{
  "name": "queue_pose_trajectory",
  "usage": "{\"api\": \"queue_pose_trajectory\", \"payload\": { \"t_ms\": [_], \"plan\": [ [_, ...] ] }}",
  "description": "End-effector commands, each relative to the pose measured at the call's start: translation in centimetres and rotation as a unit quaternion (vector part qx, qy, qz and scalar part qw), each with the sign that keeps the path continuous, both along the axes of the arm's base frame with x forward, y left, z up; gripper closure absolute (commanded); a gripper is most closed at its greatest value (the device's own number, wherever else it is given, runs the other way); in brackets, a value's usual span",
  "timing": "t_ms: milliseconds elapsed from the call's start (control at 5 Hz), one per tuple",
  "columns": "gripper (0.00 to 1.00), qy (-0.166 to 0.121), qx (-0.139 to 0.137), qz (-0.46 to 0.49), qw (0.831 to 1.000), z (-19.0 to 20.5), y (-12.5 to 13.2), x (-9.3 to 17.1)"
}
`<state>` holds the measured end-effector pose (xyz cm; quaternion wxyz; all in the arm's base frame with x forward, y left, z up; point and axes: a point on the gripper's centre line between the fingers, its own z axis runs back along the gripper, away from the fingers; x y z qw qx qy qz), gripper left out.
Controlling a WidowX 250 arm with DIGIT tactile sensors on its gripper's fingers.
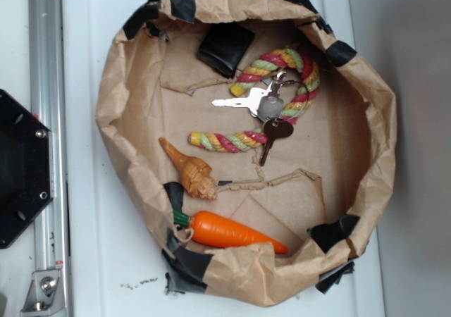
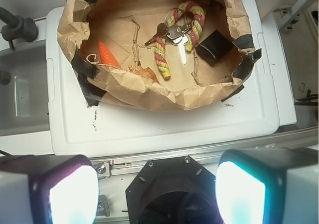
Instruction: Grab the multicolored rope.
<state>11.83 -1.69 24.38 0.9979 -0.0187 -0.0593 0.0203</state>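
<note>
The multicolored rope (image 1: 225, 142) lies in a C-shaped curve on the floor of a brown paper basket (image 1: 377, 98), its red, yellow and green strands twisted together. A bunch of keys (image 1: 257, 103) rests across its middle. In the wrist view the multicolored rope (image 2: 162, 59) is far ahead near the top, inside the paper basket (image 2: 149, 87). My gripper (image 2: 157, 194) hangs well back from it above the robot base, open wide, with nothing between its two pale glowing fingers (image 2: 75, 194). The exterior view does not show the gripper.
The basket also holds an orange toy carrot (image 1: 232, 232), a brown spiral seashell (image 1: 189, 169) and a black block (image 1: 225, 46). It stands on a white plastic lid (image 1: 84, 120). A metal rail (image 1: 46, 84) and the black robot base (image 1: 21, 169) are at the left.
</note>
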Motion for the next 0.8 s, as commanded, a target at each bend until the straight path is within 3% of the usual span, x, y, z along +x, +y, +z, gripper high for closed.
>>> {"api": "queue_pose_trajectory", "payload": {
  "t_ms": [0, 200, 400, 600],
  "plan": [
    [0.00, 0.000, 0.000, 0.000, 1.000, 0.0, 0.0, 0.0],
    [0.00, -0.008, 0.035, 0.051, 0.998, -2.6, 0.7, 5.0],
    [0.00, -0.010, 0.020, 0.071, 0.997, -5.5, 2.0, 10.0],
    [0.00, -0.007, -0.011, 0.058, 0.998, -8.7, 3.6, 12.2]
  ]
}}
